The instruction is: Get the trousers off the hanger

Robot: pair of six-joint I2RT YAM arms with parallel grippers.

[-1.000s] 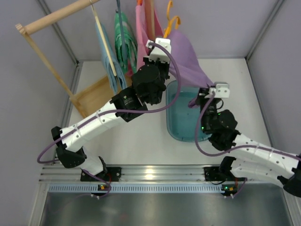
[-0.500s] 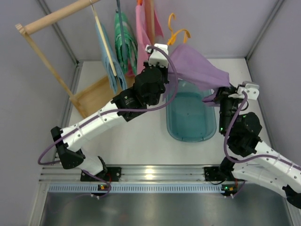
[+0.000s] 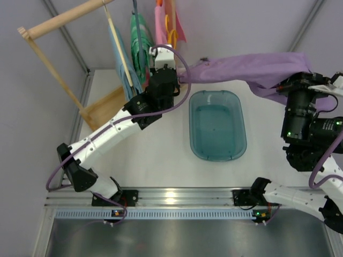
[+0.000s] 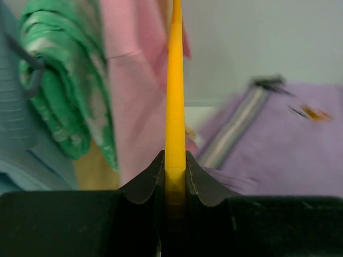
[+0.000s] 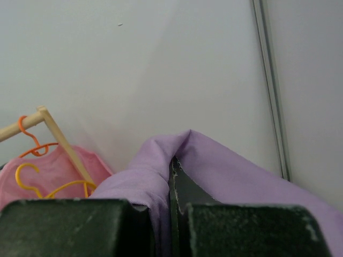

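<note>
The lilac trousers (image 3: pixel 252 67) are stretched in a long band above the table's far edge. My right gripper (image 3: pixel 300 88) is shut on their right end; in the right wrist view the cloth (image 5: pixel 214 160) folds over my closed right gripper (image 5: pixel 172 179). My left gripper (image 3: pixel 162 60) is shut on the orange-yellow hanger (image 3: pixel 171 36) next to the rack. In the left wrist view the hanger's bar (image 4: pixel 175 96) runs upright out of my left gripper (image 4: pixel 175 166), and the trousers (image 4: pixel 300 144) lie to its right. I cannot tell whether they still touch the hanger.
A teal plastic tub (image 3: pixel 192 126) stands mid-table under the stretched cloth. A wooden rack (image 3: pixel 64 19) at the back left carries a light blue garment (image 3: pixel 120 59), a green one (image 3: pixel 140 43) and a pink one (image 3: pixel 161 24). Grey walls close in at the back and right.
My right gripper has pulled the trousers far right and up, stretching them out flat. My left gripper has carried the hanger left and back towards the rack.
</note>
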